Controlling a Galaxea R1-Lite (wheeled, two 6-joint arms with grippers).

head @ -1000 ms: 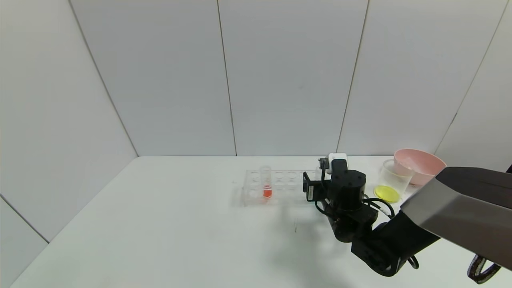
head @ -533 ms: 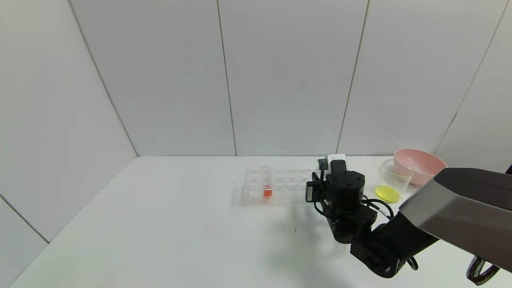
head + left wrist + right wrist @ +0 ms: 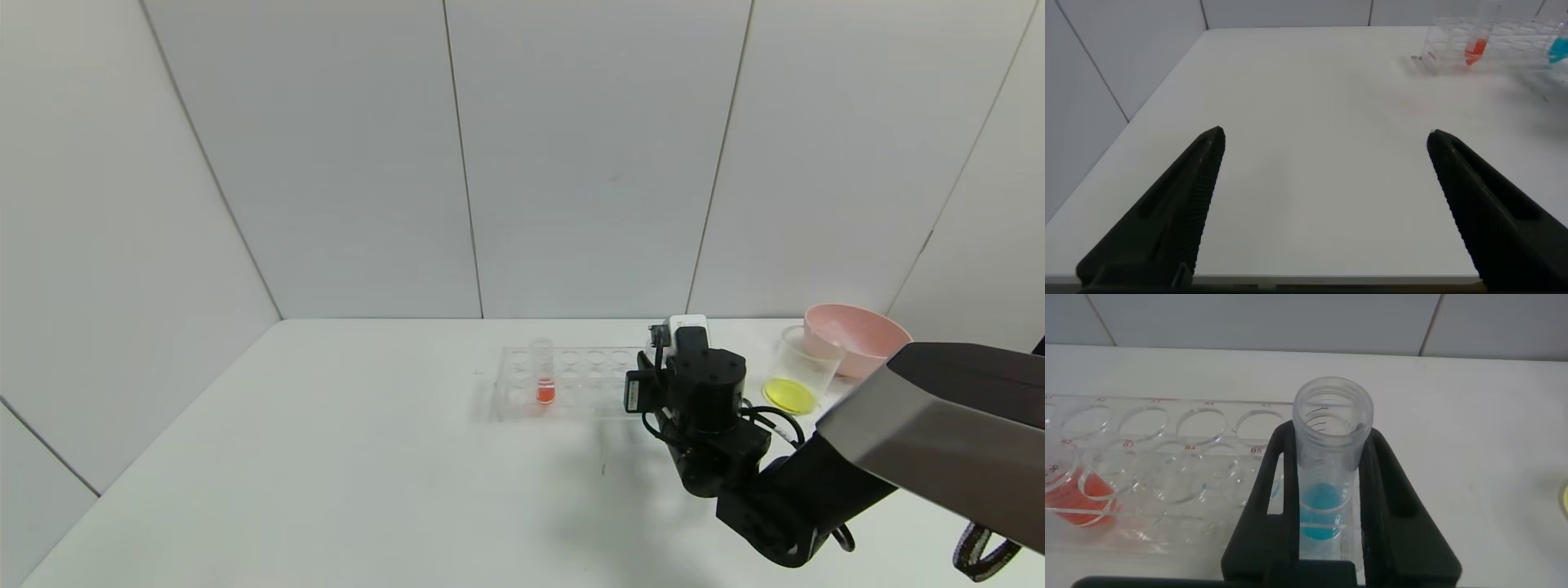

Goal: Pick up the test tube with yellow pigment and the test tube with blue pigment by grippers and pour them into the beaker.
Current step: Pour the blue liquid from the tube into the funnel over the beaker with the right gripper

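My right gripper (image 3: 1333, 439) is shut on the test tube with blue pigment (image 3: 1327, 508) and holds it upright at the right end of the clear tube rack (image 3: 1151, 441). In the head view the right gripper (image 3: 694, 384) hides the tube; it is between the rack (image 3: 571, 380) and the beaker (image 3: 804, 343), which holds yellow liquid (image 3: 789, 395). The test tube with yellow pigment is out of view. My left gripper (image 3: 1324, 139) is open and empty over bare table, far from the rack (image 3: 1503, 37).
A tube with red-orange liquid (image 3: 544, 382) stands in the rack's left part. A pink bowl (image 3: 857, 331) sits behind the beaker at the back right. The white table (image 3: 326, 457) is bare on the left and at the front.
My right gripper has closed on the blue tube, staying in place. Nothing else has moved.
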